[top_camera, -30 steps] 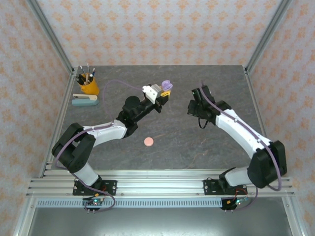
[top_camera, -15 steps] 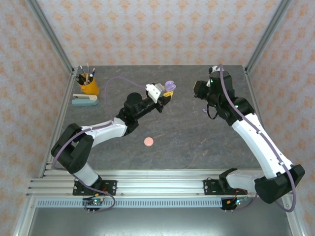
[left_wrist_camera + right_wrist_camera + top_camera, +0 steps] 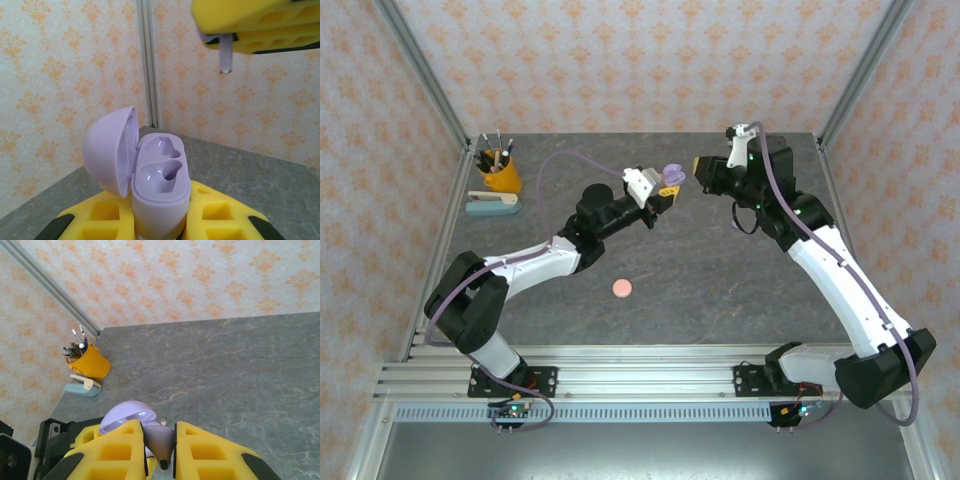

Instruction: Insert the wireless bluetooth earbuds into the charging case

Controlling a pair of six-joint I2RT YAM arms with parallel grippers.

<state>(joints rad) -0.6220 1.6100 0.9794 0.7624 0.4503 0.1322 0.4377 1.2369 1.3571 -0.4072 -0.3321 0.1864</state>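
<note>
Charging case (image 3: 160, 175) sits clamped upright in the left gripper (image 3: 160, 221), lid flipped open, both wells empty. Just above and beyond, the right gripper (image 3: 260, 25) pinches a purple earbud (image 3: 226, 55), stem pointing down. Looks like the insertion step to me; next move needs the stem lined up over one of the wells, then eased in gently.

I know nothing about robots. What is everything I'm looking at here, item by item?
charging case: one, purple, lid open, held in the left gripper
earbuds: two, purple, one pinched in the right gripper, close to the case, the other on the table below the right arm
pink disc: one, pink, flat on the table between the arms
pen cup: one, yellow, far left corner, holding pens
stapler: one, pale teal and cream, just in front of the cup
table: one, dark grey
left gripper: one, yellow pads, shut on the case
right gripper: one, yellow pads, shut on one earbud
</note>
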